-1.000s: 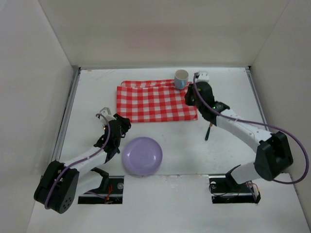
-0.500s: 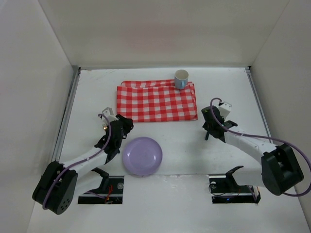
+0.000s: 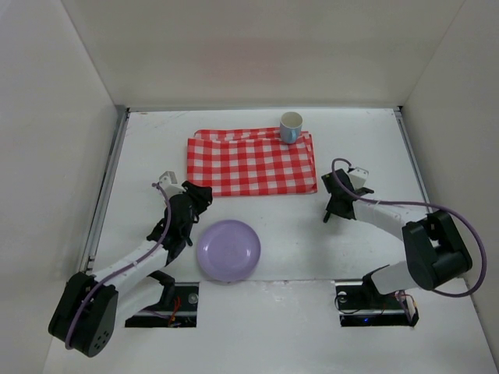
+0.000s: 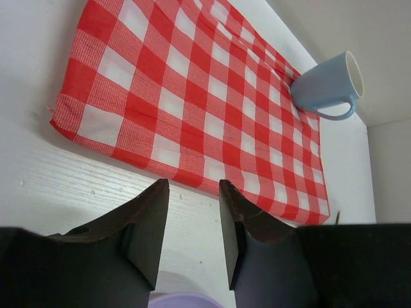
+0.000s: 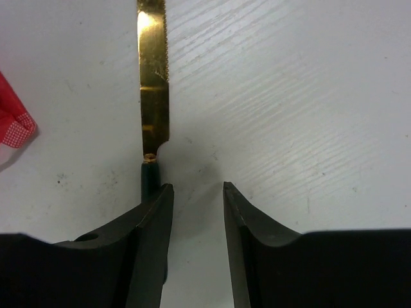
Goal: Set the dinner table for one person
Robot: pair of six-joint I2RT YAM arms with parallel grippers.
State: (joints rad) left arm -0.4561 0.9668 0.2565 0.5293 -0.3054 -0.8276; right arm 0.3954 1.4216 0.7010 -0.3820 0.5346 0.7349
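Note:
On the white dinner table [image 3: 374, 148] a red-and-white checked cloth [image 3: 251, 162] lies at the back, with a light blue mug [image 3: 291, 127] at its far right corner. A purple plate [image 3: 228, 250] sits near the front. My left gripper [image 3: 199, 195] hovers open between plate and cloth, nothing between its fingers [image 4: 151, 221]. My right gripper [image 3: 330, 212] is low over the table, right of the cloth and open. A knife [image 5: 154, 96] with a gold blade and dark green handle lies just outside its left finger [image 5: 151, 244], not in the gap.
Grey rails [image 3: 107, 179] run along the table's side edges and white walls stand on three sides. The cloth's front right corner [image 5: 14, 125] lies close to the left of the knife blade. The mug [image 4: 329, 85] lies beyond the cloth in the left wrist view.
My right arm has pulled back from the cloth's far right corner by the mug and come down at the knife, its jaws spreading wider. The left arm has shifted only slightly.

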